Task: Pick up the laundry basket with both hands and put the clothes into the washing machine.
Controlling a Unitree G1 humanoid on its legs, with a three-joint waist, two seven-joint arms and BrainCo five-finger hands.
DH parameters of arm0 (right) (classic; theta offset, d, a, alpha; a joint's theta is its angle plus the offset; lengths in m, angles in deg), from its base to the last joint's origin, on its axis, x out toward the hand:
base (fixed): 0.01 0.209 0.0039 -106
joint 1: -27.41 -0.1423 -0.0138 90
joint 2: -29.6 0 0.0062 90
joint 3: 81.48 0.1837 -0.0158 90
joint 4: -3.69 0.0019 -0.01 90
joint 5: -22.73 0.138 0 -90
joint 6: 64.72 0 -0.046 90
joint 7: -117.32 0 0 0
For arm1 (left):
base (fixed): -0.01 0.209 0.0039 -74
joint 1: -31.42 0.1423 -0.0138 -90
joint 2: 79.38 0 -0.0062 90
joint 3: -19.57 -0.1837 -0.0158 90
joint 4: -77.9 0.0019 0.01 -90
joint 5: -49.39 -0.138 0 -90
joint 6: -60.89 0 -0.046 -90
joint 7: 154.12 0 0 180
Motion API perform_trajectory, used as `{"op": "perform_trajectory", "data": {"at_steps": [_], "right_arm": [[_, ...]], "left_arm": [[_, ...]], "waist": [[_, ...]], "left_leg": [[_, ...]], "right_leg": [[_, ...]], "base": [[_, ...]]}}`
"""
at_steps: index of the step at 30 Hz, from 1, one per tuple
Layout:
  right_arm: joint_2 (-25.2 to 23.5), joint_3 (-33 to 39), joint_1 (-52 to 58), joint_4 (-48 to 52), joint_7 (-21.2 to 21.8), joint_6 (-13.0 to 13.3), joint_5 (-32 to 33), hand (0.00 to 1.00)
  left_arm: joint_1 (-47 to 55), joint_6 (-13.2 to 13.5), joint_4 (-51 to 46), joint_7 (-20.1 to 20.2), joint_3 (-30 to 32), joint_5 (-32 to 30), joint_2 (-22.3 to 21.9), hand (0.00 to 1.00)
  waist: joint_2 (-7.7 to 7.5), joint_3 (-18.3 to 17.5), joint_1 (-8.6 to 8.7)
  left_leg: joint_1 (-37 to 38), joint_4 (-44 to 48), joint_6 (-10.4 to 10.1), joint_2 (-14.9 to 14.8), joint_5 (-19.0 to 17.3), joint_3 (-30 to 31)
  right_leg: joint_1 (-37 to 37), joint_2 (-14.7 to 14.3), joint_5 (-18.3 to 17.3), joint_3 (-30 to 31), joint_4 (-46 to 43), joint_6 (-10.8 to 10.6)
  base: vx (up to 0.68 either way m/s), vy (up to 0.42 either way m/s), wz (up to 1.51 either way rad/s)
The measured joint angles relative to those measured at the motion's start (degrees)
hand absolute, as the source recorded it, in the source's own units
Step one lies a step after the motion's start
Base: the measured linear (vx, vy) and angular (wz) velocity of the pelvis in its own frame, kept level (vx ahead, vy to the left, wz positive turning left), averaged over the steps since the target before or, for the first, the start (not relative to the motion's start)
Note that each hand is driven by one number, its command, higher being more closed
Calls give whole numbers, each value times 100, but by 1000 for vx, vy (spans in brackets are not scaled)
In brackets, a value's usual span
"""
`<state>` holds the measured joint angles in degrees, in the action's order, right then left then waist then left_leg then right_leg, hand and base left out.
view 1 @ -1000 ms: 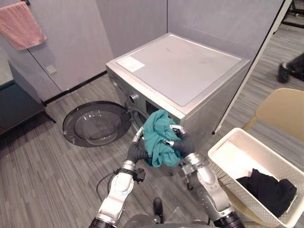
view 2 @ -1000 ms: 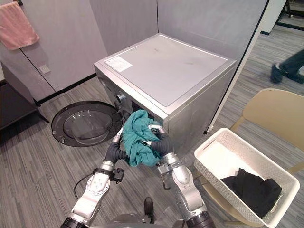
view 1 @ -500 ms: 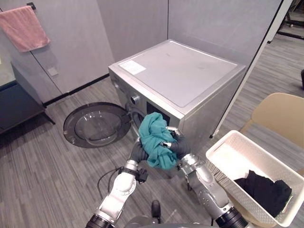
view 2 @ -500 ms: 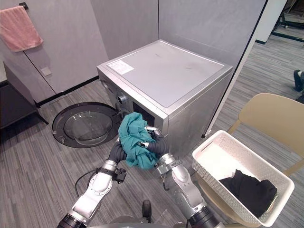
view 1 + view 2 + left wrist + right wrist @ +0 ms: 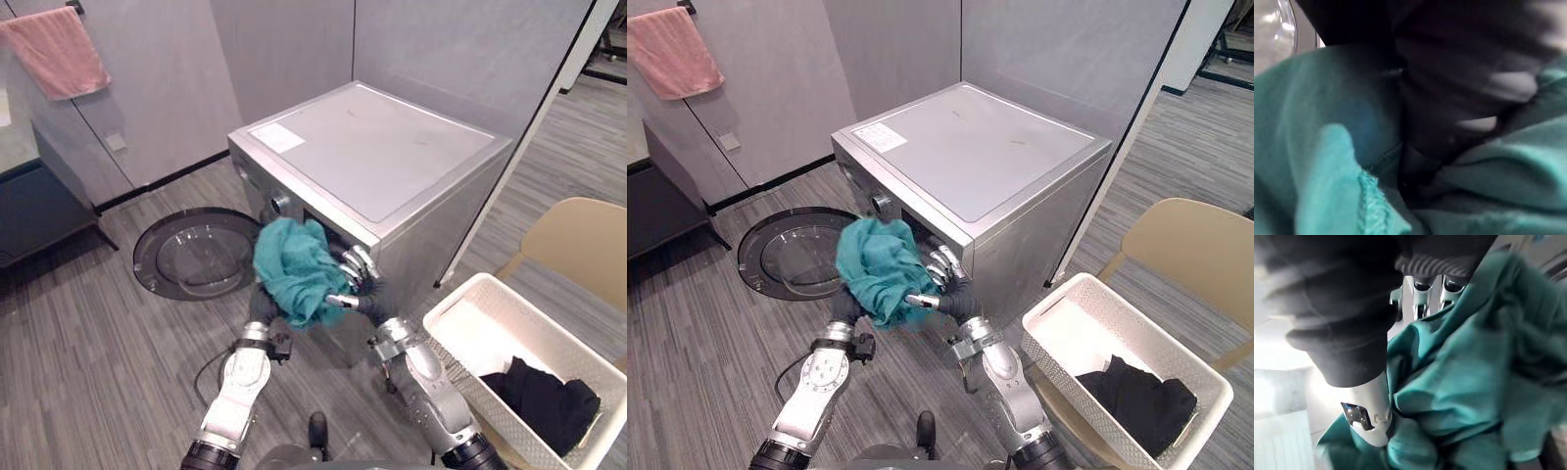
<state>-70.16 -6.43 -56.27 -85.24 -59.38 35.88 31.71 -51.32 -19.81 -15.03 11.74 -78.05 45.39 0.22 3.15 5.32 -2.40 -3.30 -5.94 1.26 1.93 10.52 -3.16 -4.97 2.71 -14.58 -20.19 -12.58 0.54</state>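
A bunched teal cloth [image 5: 291,268] hangs in the air in front of the washing machine's [image 5: 382,157] open front. My left hand [image 5: 261,307] comes up from below, and the cloth covers it from the dark cuff up. My right hand [image 5: 355,277] is at the cloth's right side, open, its straight fingers [image 5: 1420,298] spread beside the teal cloth [image 5: 1474,372] and its thumb against the fabric. The white laundry basket [image 5: 468,311] stands at the lower right with a black garment [image 5: 545,396] in it, away from both hands.
The machine's round glass door [image 5: 194,253] lies swung open to the left, low over the floor. A beige chair [image 5: 578,245] stands behind the basket. A pink towel [image 5: 61,49] hangs on the wall at the far left, above a dark cabinet [image 5: 34,211].
My right hand's fingers have straightened and come off the teal cloth. The cloth has moved left and a little up with my left hand. The camera has shifted slightly.
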Motion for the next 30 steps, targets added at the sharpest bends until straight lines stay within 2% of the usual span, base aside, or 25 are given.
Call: {"op": "perform_trajectory", "data": {"at_steps": [3, 7, 10, 14, 16, 19, 20, 21, 22, 24, 25, 26, 27, 28, 29, 30], "right_arm": [[111, 576, 491, 4, -84, -5, -630, 0], [236, 1110, 1040, -84, -81, -48, -1007, 0], [327, 1341, 1157, -928, -78, -83, -1260, 0], [336, 1504, 924, -2609, -177, -246, -1688, 0], [271, 1634, 771, -3264, -295, -296, -1819, 0], [174, 2000, 484, -3949, -637, -463, -1907, 0], [152, 2110, 399, -4103, -725, -467, -1928, 0], [143, 2226, 325, -4253, -819, -475, -1934, 0], [139, 2331, 210, -4507, -939, -497, -1933, 0], [231, 2360, -70, -4921, -1091, -681, -1933, 0], [242, 2361, -122, -4928, -1092, -710, -1933, 0], [218, 2361, -167, -4967, -1091, -738, -1933, 0], [120, 2344, -311, -4964, -1096, -729, -1931, 0], [37, 2341, -390, -4956, -1097, -711, -1931, 0], [-101, 2343, -558, -4942, -1096, -701, -1931, 0], [-163, 2323, -659, -4983, -1096, -701, -1929, 0]], "left_arm": [[412, 3, -105, 31, 338, 1, -96, 100], [852, 2, -102, 51, 679, 6, -106, 100], [1064, 2, -5, 155, 841, 115, -82, 100], [1090, -14, 629, 326, 836, 188, -91, 100], [1081, -31, 834, 414, 835, 246, -92, 100], [1028, -67, 852, 427, 832, 336, -96, 100], [1009, -74, 860, 428, 832, 336, -98, 100], [987, -83, 908, 450, 815, 336, -112, 100], [888, -120, 1040, 530, 786, 336, -149, 100], [793, -167, 1229, 561, 768, 335, -261, 100], [806, -165, 1259, 587, 755, 335, -282, 100], [749, -166, 1338, 643, 750, 336, -265, 100], [686, -160, 1434, 658, 750, 337, -227, 100], [665, -160, 1504, 657, 758, 336, -201, 100], [690, -160, 1574, 659, 774, 336, -119, 100], [719, -167, 1607, 673, 768, 335, -82, 100]], "waist": [[-3, 3, 7], [-20, 15, 10], [-66, 46, 6], [-77, 109, -10], [-91, 125, -11], [-98, 265, -18], [-108, 320, -16], [-114, 324, -7], [-163, 353, -2], [-122, 407, 43], [-30, 398, 63], [10, 420, 90], [7, 444, 125], [-9, 447, 123], [-111, 497, 91], [-227, 568, 107]], "left_leg": [[-9, 0, -1, -1, -2, 4], [-59, 0, -2, -14, -2, 31], [-115, 0, -2, -18, -4, 92], [-259, 1, -7, 12, 2, 205], [-408, 4, -30, 50, 58, 390], [-710, 4, -9, 167, 107, 752], [-766, 4, 117, 179, 10, 593], [-848, 9, 357, 188, -172, 175], [-926, 71, 563, 162, -321, -662], [-923, 414, 636, -139, -336, -2411], [-821, 438, 531, -185, -342, -2365], [-779, 444, 540, -145, -345, -2239], [-758, 489, 540, -169, -345, -1994], [-736, 505, 540, -161, -346, -1940], [-616, 562, 458, -81, -489, -1952], [-574, 800, 456, -3, -845, -1974]], "right_leg": [[-5, -7, 1, -4, 24, 0], [9, -35, 7, -33, 81, 5], [14, -55, 4, -100, 140, 1], [34, -60, -4, -273, 190, -12], [117, -56, -9, -471, 188, -13], [185, -19, -81, -1100, 190, -61], [172, 27, -103, -1327, 184, -72], [173, 92, -102, -1607, 206, -74], [170, 225, -103, -1947, 209, -75], [166, 467, -107, -2382, -116, -82], [123, 481, -122, -2423, -224, -104], [108, 549, -119, -2437, -513, -116], [175, 660, -201, -2385, -742, -250], [114, 666, -265, -2368, -545, -357], [-13, 842, -7, -2365, -181, -457], [-69, 1079, 24, -2235, -380, -684]], "base": [[0, 0, 0], [26, -28, 4], [35, -41, 11], [55, -43, 20], [54, -52, 48], [43, -62, 96], [29, -20, 100], [68, 13, 133], [138, 50, 139], [234, 123, 142], [273, 129, 121], [247, 65, 98], [207, 38, 87], [163, 32, 65], [114, 52, 36], [130, 62, 24]]}}
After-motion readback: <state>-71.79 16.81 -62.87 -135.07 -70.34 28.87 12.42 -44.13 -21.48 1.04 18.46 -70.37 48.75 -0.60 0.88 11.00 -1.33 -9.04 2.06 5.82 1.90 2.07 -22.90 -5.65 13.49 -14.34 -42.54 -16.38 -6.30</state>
